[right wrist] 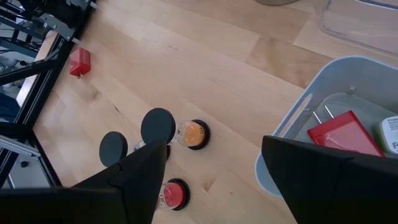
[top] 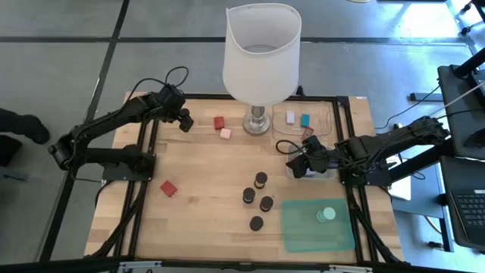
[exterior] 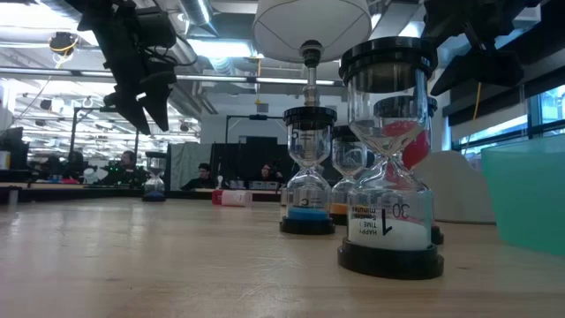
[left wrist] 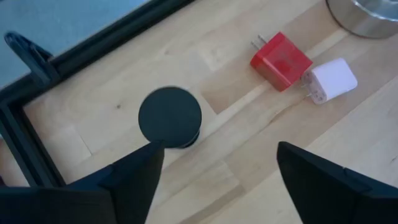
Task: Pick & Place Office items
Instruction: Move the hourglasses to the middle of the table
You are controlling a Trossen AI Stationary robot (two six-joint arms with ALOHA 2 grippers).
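Left gripper (top: 184,121) hovers upper left of high view, near table's back edge (top: 189,97), fingers (left wrist: 134,180) spread wide, nothing held; black-capped hourglass (left wrist: 170,117) stands just ahead of them. Red plug block (top: 219,122) and pink plug block (top: 225,133) lie touching beside lamp base (top: 257,121). Right gripper (top: 294,164) at grey bin (right wrist: 323,81) right of centre, fingers apart, empty; red block (right wrist: 344,134) inside bin. Four black hourglasses (top: 258,199) cluster lower centre; bare wood between. Red block (top: 168,188) alone at left. Mint disc (top: 326,215) in green bin (top: 303,231).
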